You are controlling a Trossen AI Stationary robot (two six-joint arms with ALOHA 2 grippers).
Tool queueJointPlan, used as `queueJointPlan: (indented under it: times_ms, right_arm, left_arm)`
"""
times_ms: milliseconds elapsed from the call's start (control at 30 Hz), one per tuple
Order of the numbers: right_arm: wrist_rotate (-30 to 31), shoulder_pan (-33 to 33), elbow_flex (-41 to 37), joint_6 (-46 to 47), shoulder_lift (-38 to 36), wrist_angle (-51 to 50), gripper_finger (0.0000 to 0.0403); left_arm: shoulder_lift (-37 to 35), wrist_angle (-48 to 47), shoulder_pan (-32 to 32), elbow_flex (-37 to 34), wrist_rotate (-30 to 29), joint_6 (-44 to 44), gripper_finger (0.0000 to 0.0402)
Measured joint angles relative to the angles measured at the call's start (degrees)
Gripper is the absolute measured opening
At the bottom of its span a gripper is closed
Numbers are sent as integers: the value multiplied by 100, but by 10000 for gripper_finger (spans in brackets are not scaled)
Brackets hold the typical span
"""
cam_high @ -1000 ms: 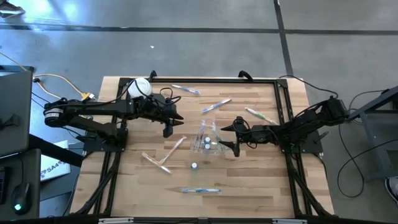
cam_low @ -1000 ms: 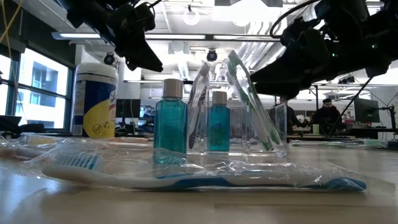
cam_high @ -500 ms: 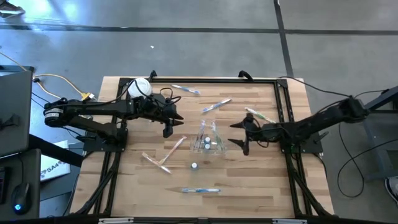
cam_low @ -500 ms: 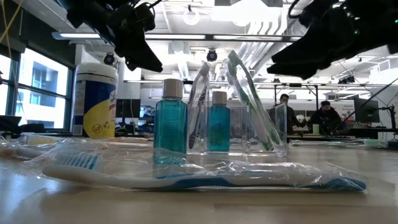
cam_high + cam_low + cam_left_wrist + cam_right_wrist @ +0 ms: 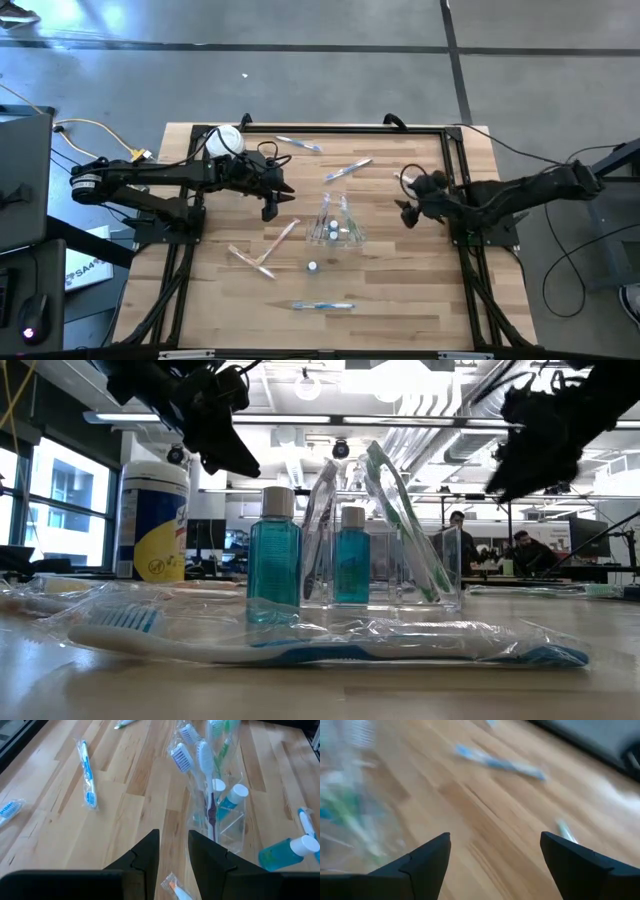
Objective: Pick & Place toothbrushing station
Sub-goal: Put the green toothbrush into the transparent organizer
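The clear plastic cup (image 5: 335, 222) stands upright mid-table on its base. It holds several wrapped toothbrushes and two small blue white-capped bottles (image 5: 231, 800). A third blue bottle (image 5: 273, 555) stands on the table just on the near side of it. My left gripper (image 5: 270, 207) hovers to the cup's left, above the table. In its wrist view the fingers (image 5: 173, 855) stand a narrow gap apart with nothing between them. My right gripper (image 5: 405, 200) hangs wide open (image 5: 495, 855) to the cup's right, clear of it, and shows high up in the low view (image 5: 530, 440).
Wrapped toothbrushes lie loose on the table: a blue one (image 5: 322, 305) near the front edge, pink ones (image 5: 265, 250) at the left, two (image 5: 298, 145) (image 5: 347, 170) at the far side, and a green one (image 5: 418, 185) by my right gripper. A white-lidded canister (image 5: 224, 140) stands at the far left.
My right gripper has drawn back from beside the cup toward the table's right edge. It has risen and rolled about, staying wide open. The cup and its contents have stayed where they were.
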Motion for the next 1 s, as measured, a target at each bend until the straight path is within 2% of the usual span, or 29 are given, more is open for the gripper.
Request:
queueJointPlan:
  times_ms: [167, 300, 533, 767, 1000]
  right_arm:
    - [-685, -701, 210, 773, 56, -1476, 301]
    - [-1147, -1333, 212, 784, 61, -1904, 301]
    - [-1878, -2422, 212, 338, 132, -1868, 301]
    - [-2897, -3375, 212, -527, 624, -1732, 301]
    - [-3140, -4070, 219, -717, 1383, -1715, 297]
  left_arm:
    - [-2, -201, -1, 4, -1, -2, 102]
    - [0, -258, 0, 4, 8, -2, 102]
    - [0, -254, -1, 4, 342, -5, 102]
    - [0, -254, -1, 4, 412, -90, 102]
    - [0, -254, -1, 4, 413, -91, 102]
